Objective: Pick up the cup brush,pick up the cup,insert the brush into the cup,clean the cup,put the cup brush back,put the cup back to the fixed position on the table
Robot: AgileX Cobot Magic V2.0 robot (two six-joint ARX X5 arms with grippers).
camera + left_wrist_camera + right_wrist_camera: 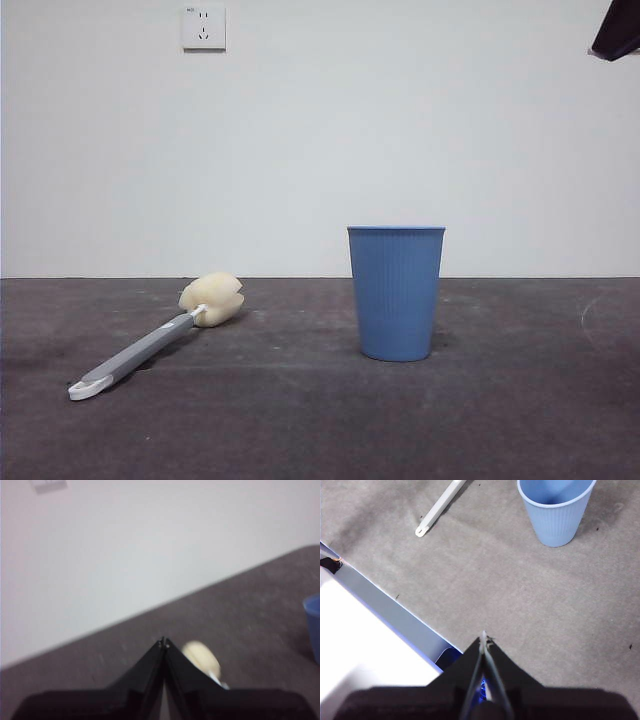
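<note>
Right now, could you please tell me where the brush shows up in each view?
Front: brush lying on the table, left of the cup.
Left wrist: only its blurred sponge head, beyond the closed jaws.
Right wrist: only its handle end.
Shared landmark: the cup.

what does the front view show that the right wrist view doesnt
Only the front view shows the cup brush's cream sponge head, the white wall with its socket, and a dark arm tip at the top corner. Only the right wrist view shows the right gripper with jaws shut, the inside of the cup, and the table's near edge with a pale surface beyond it. Both show the blue ribbed cup standing upright, the brush's handle with its white looped end lying flat, and the dark table.
</note>
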